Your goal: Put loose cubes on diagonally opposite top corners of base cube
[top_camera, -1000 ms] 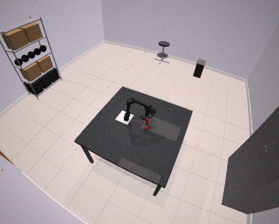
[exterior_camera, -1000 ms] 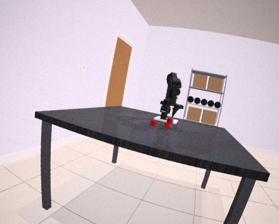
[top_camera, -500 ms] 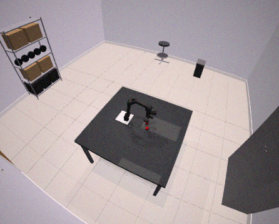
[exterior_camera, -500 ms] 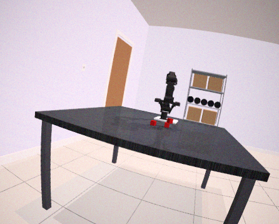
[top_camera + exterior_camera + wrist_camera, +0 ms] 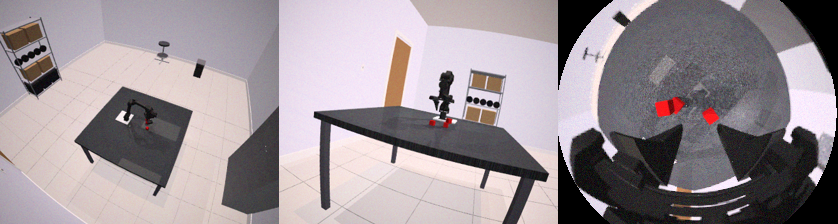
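The base cube (image 5: 446,125) (image 5: 678,105) is red and stands on the table. A second red cube (image 5: 448,120) (image 5: 663,108) appears to rest on top of it, offset to one side; its exact overhang is too small to tell. The other loose red cube (image 5: 147,127) (image 5: 431,122) (image 5: 710,116) lies on the table apart from these two and looks turned in the wrist view. My gripper (image 5: 699,127) is open and empty, raised above the table. In the wrist view the separate cube shows just beyond the gap between the fingertips, and the stacked pair lies to the left.
The black table (image 5: 106,137) (image 5: 373,125) carries the arm's white base plate (image 5: 120,116) (image 5: 454,121), behind the cubes in the exterior view. A shelf rack, a stool and a dark box stand on the floor away from the table.
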`<state>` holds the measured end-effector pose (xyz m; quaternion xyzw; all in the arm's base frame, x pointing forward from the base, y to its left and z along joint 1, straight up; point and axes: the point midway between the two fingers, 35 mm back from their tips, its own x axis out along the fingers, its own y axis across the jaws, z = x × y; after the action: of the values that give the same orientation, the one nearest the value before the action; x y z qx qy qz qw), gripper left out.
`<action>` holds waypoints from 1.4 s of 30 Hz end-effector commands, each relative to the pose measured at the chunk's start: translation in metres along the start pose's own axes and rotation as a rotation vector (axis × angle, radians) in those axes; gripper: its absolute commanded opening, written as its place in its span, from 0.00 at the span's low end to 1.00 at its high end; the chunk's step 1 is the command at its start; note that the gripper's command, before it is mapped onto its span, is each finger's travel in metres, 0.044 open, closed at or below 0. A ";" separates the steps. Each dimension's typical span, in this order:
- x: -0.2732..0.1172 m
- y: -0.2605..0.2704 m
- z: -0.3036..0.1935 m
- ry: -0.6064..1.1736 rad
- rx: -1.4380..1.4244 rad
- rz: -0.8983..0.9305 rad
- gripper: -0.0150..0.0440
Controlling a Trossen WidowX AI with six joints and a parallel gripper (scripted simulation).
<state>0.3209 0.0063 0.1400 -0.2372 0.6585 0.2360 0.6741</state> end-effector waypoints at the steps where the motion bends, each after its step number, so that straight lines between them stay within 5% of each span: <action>1: -0.009 -0.018 -0.004 -0.004 -0.296 -0.009 0.70; 9: -0.016 -0.037 -0.013 -0.001 -0.636 -0.012 0.70; 21: -0.015 -0.037 -0.013 -0.001 -0.644 -0.012 0.70; 30: 0.045 -0.038 -0.013 -0.001 -0.644 -0.012 0.70; 42: 0.061 -0.038 -0.013 -0.001 -0.644 -0.012 0.70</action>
<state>0.3386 -0.0309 0.0880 -0.4425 0.5455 0.4246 0.5713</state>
